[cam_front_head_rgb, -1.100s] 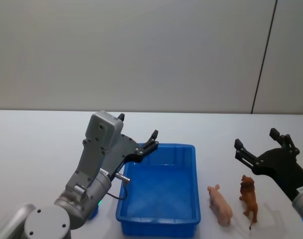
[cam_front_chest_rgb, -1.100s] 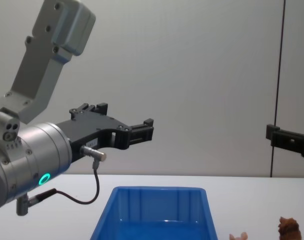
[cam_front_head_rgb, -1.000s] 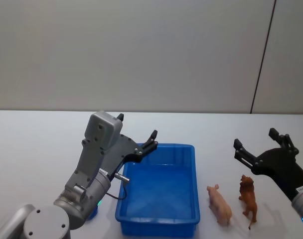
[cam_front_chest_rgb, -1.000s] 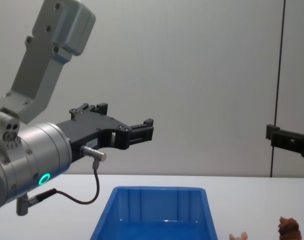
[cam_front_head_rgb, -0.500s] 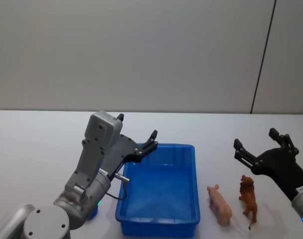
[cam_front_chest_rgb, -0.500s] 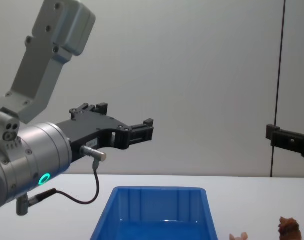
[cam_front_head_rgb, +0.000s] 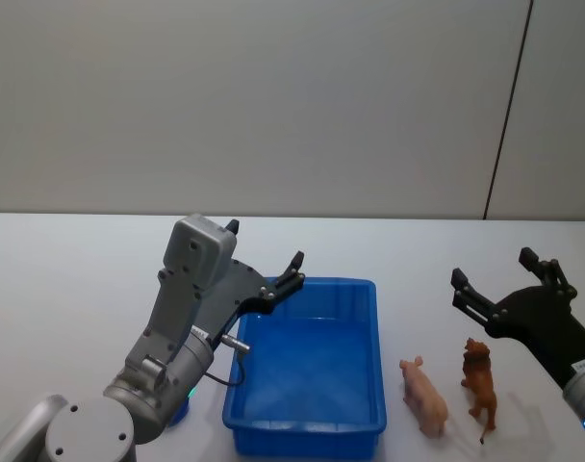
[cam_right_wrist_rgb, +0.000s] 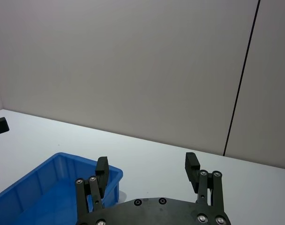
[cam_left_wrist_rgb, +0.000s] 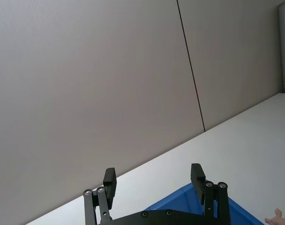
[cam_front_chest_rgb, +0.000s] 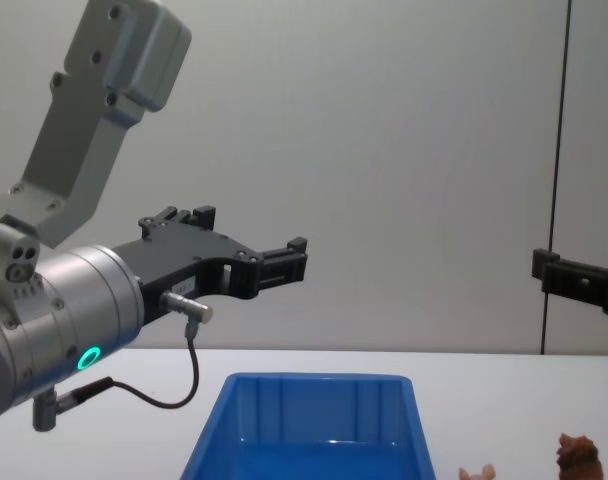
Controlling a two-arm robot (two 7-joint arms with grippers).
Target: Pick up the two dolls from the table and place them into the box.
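The blue box [cam_front_head_rgb: 369,428] sits on the white table [cam_front_head_rgb: 71,289] in front of me. Just right of it lie the two dolls: a pale pink pig [cam_front_head_rgb: 425,396] and, beside it, a reddish-brown lion [cam_front_head_rgb: 480,381]. My right gripper [cam_front_head_rgb: 495,276] hovers open above and behind the lion, apart from both dolls. My left gripper [cam_front_head_rgb: 265,252] is open and held in the air over the box's far left corner. In the chest view the box [cam_front_chest_rgb: 311,392] shows low in the middle, with the lion's head [cam_front_chest_rgb: 580,455] and pig's ears [cam_front_chest_rgb: 475,472] at the bottom right.
A plain grey wall with a dark vertical seam [cam_front_head_rgb: 507,111] stands behind the table. White tabletop stretches to the left of the box and behind it. The left arm's grey housing [cam_front_head_rgb: 191,279] rises beside the box's left side.
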